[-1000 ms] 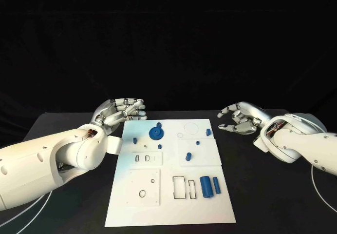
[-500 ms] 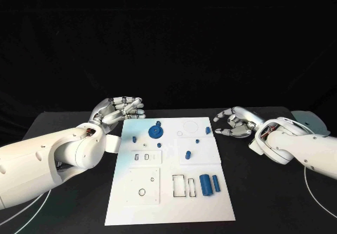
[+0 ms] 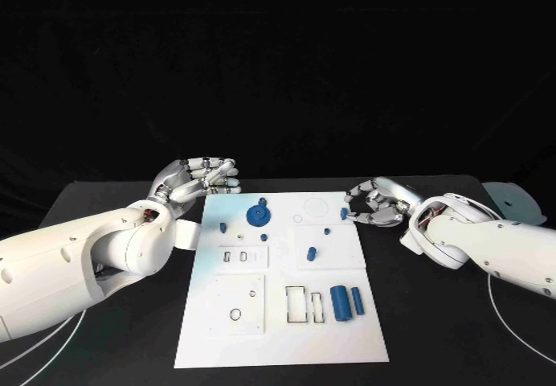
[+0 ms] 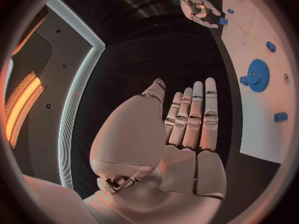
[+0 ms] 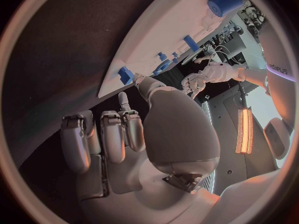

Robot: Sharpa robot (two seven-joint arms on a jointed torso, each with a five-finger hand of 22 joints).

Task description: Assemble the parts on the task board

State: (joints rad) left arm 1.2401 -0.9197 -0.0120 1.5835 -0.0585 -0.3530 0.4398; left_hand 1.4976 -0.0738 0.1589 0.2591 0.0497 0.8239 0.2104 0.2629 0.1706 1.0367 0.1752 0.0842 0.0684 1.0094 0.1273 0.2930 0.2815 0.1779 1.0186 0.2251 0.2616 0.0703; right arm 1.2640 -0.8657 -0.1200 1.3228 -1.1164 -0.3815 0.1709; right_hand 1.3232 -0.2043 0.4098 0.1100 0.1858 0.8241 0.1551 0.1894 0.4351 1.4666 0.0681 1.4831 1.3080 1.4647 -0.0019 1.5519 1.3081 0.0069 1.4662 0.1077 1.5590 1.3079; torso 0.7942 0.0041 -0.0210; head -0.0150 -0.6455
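Since a second ago our right hand (image 3: 377,203) has slid leftward from the frame's right side to the white task board's (image 3: 278,330) upper right edge, fingers loosely curled and holding nothing, tips just beside the small blue peg (image 3: 344,214) there. We judge the job barely begun: the blue gear (image 3: 256,215) sits upper centre, two blue cylinders (image 3: 348,303) lie lower right beside outlined rectangular slots (image 3: 304,305), and small blue pieces dot the middle. Our left hand (image 3: 194,180), fingers together and empty, hangs off the board's upper left corner, near the gear but apart.
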